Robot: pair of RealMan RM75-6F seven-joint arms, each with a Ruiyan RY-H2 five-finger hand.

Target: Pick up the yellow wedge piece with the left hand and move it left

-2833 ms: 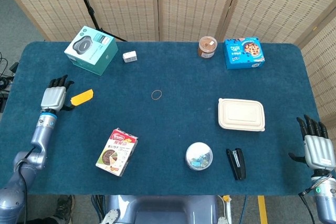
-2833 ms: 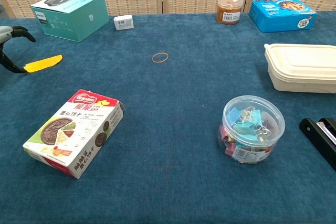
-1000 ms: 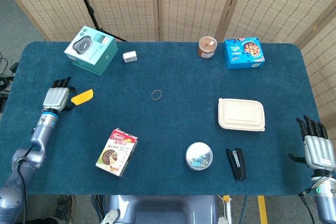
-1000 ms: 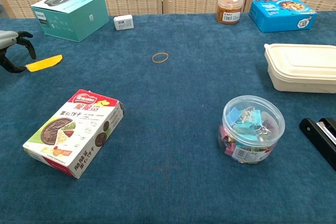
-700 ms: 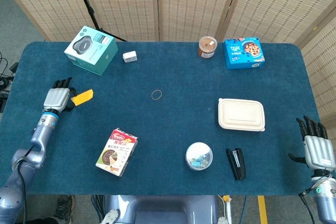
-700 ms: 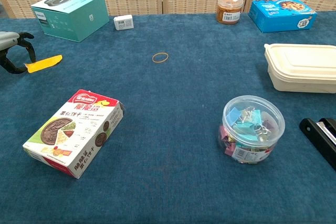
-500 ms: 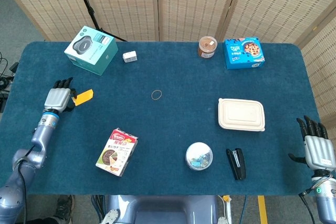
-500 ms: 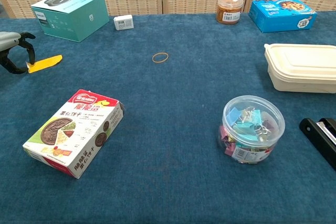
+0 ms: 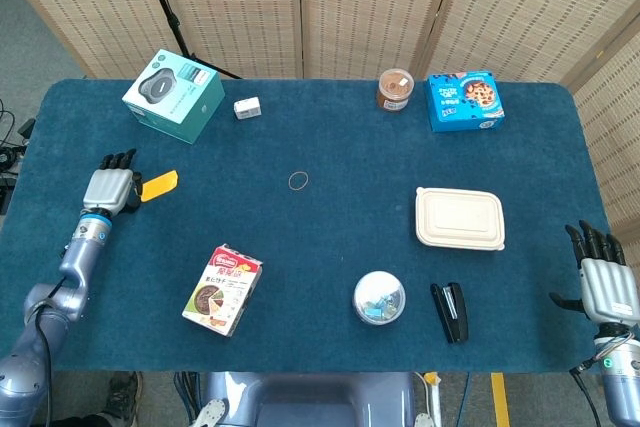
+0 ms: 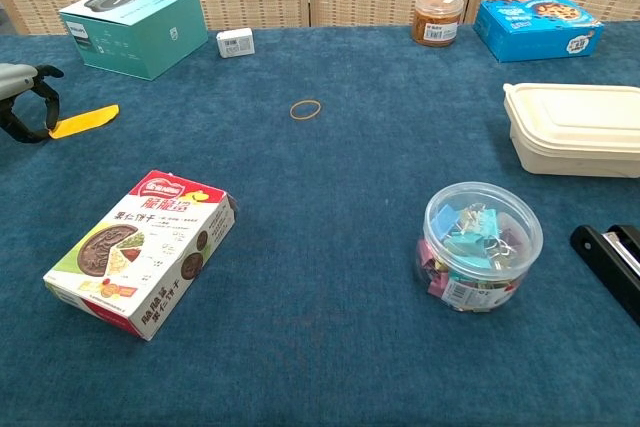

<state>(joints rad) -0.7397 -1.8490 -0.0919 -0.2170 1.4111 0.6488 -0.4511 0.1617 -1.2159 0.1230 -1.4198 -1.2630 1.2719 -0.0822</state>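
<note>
Right, my left hand sits at the table's left edge with thumb and fingers curled round the near end of the wedge. In the chest view the fingertips look closed onto that end, so I judge it pinched, though the wedge seems to lie on or just above the cloth and I can't tell if it has lifted. I took it by the narrow end because that was what faced the hand, and the far end sticks out rightward. The teal box stands behind it, well apart, and the snack box is nearer me, so neither blocks a move left. There's little table left on that side, so the shift must be short. My right hand hovers at the table's right edge, on the near side, fingers straight and apart, holding nothing, kept clear.
</note>
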